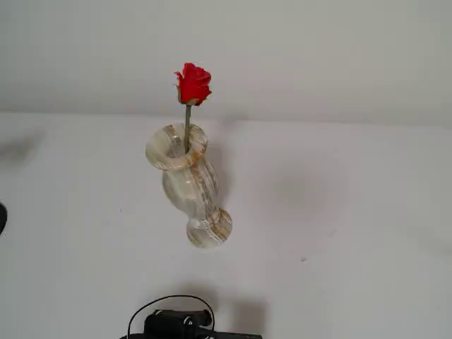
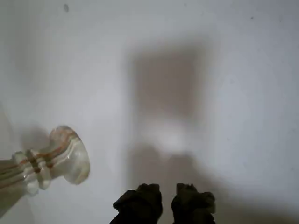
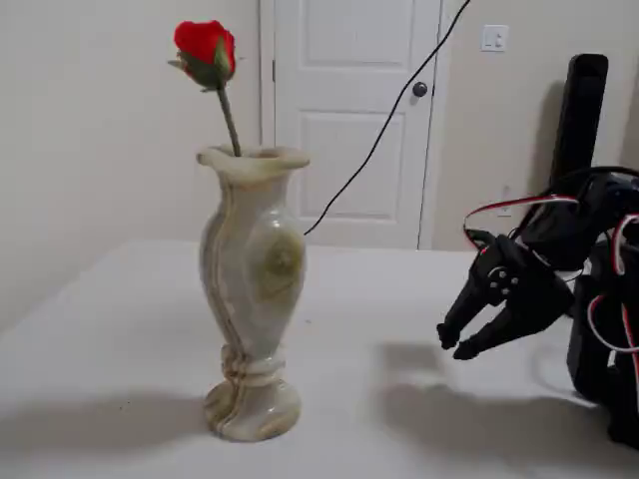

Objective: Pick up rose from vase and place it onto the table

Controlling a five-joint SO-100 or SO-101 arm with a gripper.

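Nothing is done yet: the rose [image 3: 204, 48] stands in the vase [image 3: 250, 299], bud above the rim. The gripper [image 3: 457, 343] hangs low over the counter [image 3: 120, 329], well apart from the vase, its fingers slightly parted and empty. Reaching, grasping, lifting and laying down all remain.

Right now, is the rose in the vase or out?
In. Its stem drops into the vase mouth in both fixed views, the rose above the rim. The gripper hangs apart, empty.

Rose [image 3: 205, 45] in vase [image 3: 251, 299] on table [image 3: 120, 349] — tool [image 3: 451, 344] right, apart.
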